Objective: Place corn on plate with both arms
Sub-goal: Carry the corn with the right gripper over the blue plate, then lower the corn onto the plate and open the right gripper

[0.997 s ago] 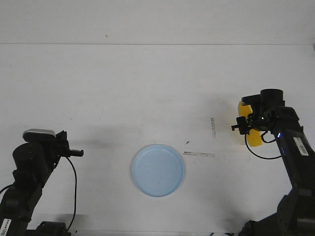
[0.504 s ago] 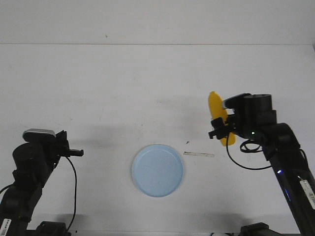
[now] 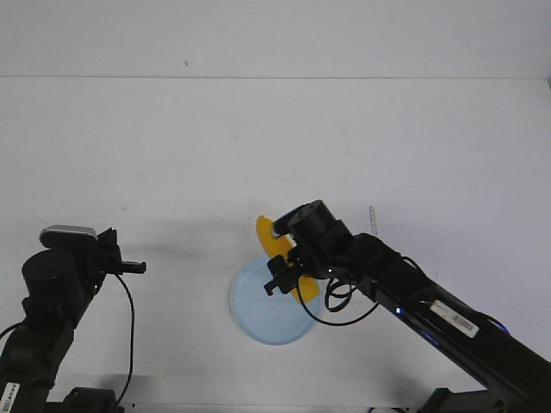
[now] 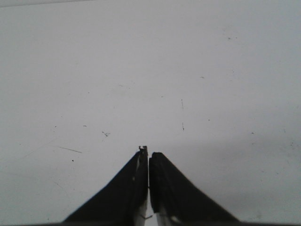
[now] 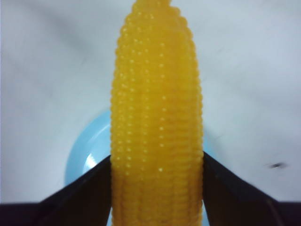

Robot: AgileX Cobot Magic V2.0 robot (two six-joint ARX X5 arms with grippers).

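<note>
Worktop (image 3: 172, 155) was white, lightly scuffed, and carried the plate (image 3: 258, 314) near the front edge, about centre. The plate was pale blue, round and shallow, lying flat. At near left, the left arm (image 3: 52, 292) sat folded well apart from the plate; its end effector (image 3: 138, 268) pointed right over bare worktop, and the left wrist view showed its two black fingers (image 4: 127, 188) pressed together with nothing between them. The right arm (image 3: 413, 301) reached in from near right, stretched leftward across the worktop. Its end effector (image 3: 288, 268) hung above the plate's far right rim and was clamped on the corn (image 3: 274, 241). In the right wrist view both fingers (image 5: 84, 193) pressed against the sides of the thick end of the yellow ear, with the tapered tip pointing away and the plate visible beneath it. From the front, the corn slanted over the plate's far edge, its tip extending toward the far left. Contact between corn and plate could not be determined.
</note>
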